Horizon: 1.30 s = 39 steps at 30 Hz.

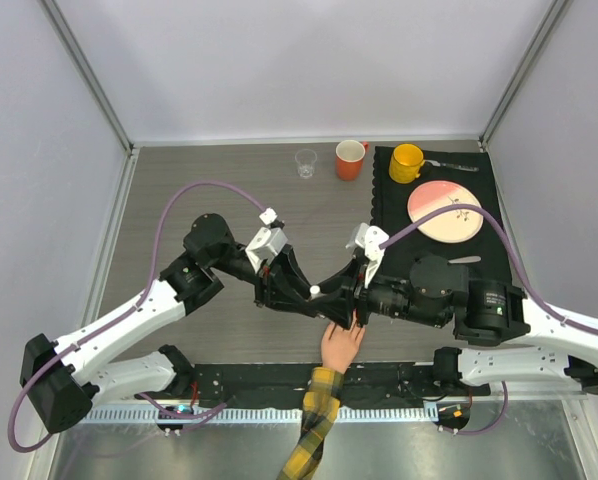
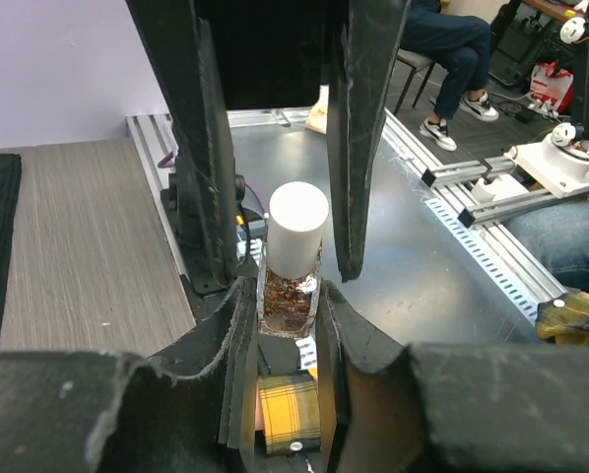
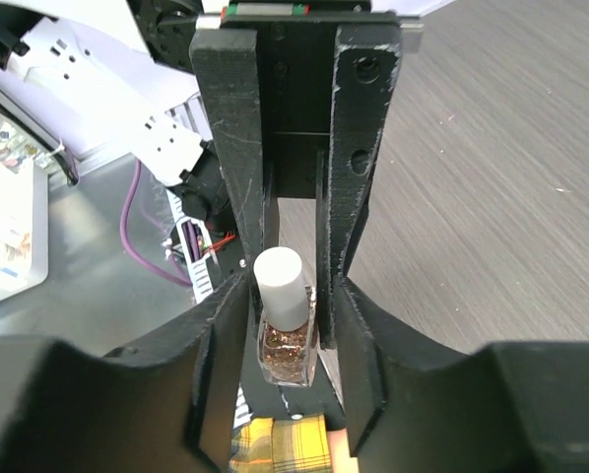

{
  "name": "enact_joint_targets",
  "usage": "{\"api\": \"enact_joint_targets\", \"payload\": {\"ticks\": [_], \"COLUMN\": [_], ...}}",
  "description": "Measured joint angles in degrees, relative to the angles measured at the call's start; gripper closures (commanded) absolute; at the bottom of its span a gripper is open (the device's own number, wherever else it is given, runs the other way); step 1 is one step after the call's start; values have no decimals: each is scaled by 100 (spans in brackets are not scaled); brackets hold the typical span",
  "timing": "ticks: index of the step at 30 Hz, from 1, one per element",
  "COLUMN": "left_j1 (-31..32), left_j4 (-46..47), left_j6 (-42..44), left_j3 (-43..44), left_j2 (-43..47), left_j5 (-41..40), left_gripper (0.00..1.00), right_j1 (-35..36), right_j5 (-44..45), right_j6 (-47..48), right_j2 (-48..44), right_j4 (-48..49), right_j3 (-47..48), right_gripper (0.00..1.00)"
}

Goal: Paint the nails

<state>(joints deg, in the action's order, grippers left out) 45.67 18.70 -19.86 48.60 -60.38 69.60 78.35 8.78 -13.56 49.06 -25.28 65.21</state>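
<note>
Nails (image 1: pixel 345 330) underlie bottle (image 2: pixel 290 296) in left jaws; right jaws seemingly parted.

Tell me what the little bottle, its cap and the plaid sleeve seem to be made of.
The bottle looks like clear glossy glass, perhaps plastic: brown glitter shows through its wall. Its cap looks like smooth white plastic, evenly opaque with a soft sheen. The sleeve seems to be woven cloth, a matte yellow-and-black plaid.

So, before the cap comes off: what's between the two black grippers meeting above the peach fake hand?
A white-capped bottle of glittery brown nail polish, clamped in the left gripper; both wrist views show it.
</note>
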Motion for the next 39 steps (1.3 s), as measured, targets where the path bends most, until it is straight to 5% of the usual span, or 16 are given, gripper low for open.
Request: {"api": "enact_joint_targets", "payload": {"ticks": [3,7,14,17,23,26,30,39], "left_j1": [0,0,-4,-42,-70,-118,-98,-166], "left_j4": [-4,-105,-885,-1272,-2076,-2352,-2352,-2133], "left_j6": [-39,9,542,754,1147,1443,1545,1561], "left_j3": [0,-2,2,2,-13,-42,-37,133], "left_j2": [0,13,278,369,472,476,476,184], "left_j5": [20,-39,-1088,-2061,-4317,-4815,-4813,-3383], "left_gripper": [100,100,100,100,100,100,100,100], "right_j1": [0,-20,-48,-55,249,247,229,256], "right_j5": [-68,-72,509,1421,4793,5488,5372,3696], "right_j6": [33,140,306,273,-876,-1220,-1150,-890], "right_j2": [74,81,223,551,2573,3246,3152,1174], "right_j4": [-2,0,-72,-76,-850,-1071,-1036,-901], "right_j3": [0,2,-9,35,1185,1526,1497,706], "right_gripper": [70,97,99,99,99,84,64,38]}}
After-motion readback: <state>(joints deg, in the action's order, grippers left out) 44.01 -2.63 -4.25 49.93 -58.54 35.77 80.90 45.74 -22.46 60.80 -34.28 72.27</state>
